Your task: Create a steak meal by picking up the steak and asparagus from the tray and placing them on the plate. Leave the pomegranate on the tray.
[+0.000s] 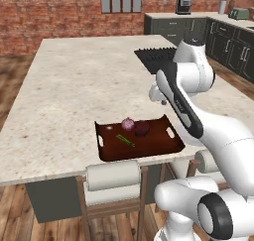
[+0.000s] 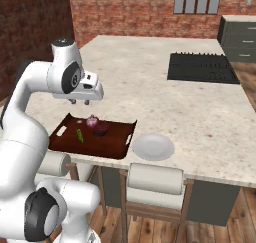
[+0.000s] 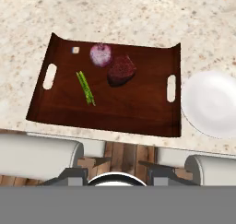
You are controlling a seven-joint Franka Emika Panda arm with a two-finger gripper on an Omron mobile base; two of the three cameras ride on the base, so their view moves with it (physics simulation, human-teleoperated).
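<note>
At the near edge of the stone counter, your tray sat with all three items on it and nothing yet moved to the white plate, which lay just beside the tray's short end, apart from it. The steak rested toward the middle of the tray, touching or very nearly touching the pomegranate at its side, and the asparagus lay flat on the tray floor a little apart from both. Your gripper hung well above the tray, carrying nothing; its fingers stood well apart. The main risk you faced was that steak and fruit sat so close: a finger coming down on the fruit's side of the steak would likely have nudged the pomegranate, rolled it across the glossy floor, or caught it in the grasp along with the meat. The asparagus looked the harder pick, thin and lying flat, so a slightly high close would have missed it and a low one would have jammed the tips into the tray. The raised rim could also have snagged a low carry toward the plate.
</note>
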